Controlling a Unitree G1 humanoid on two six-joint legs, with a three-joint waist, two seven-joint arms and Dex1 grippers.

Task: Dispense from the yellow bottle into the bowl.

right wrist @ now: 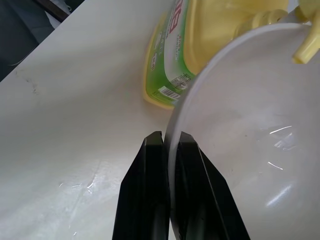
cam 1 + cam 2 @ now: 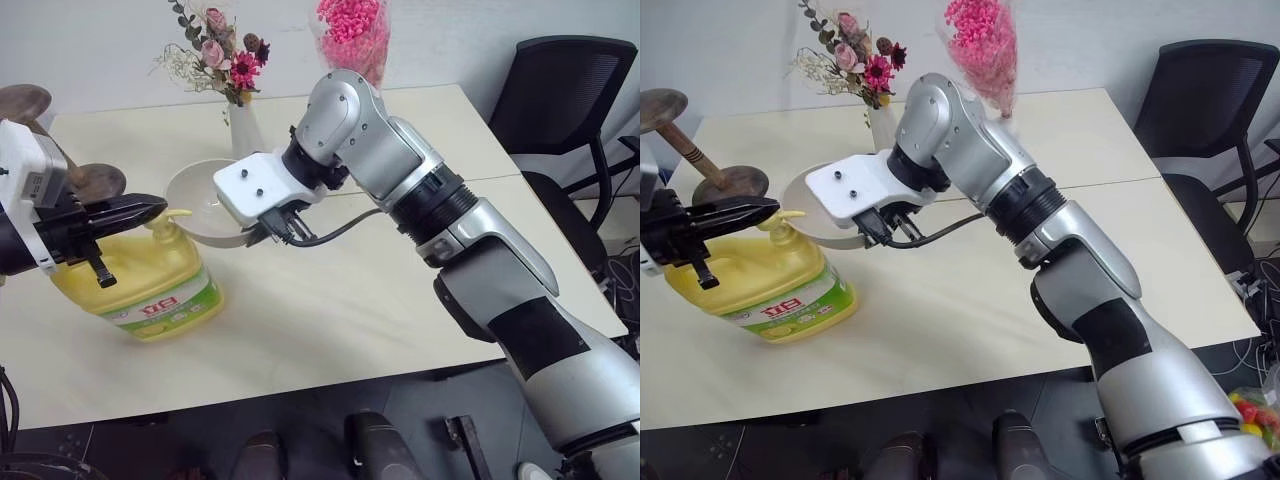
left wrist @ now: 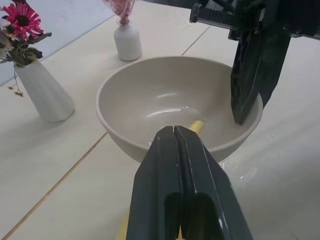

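Bowl (image 2: 200, 200) hangs by its rim in the right gripper (image 1: 169, 145) jaws, under the yellow bottle (image 2: 140, 280) spout on the counter (image 2: 330, 310). Left gripper (image 2: 150, 208), jaws clenched empty, rests over the pump, already pressed down.

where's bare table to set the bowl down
Free: the wide stretch right of the yellow bottle, toward the table's near edge, and the far right corner by the chair. Crowded: the far left, around the flower vase, wooden stand and bowl.
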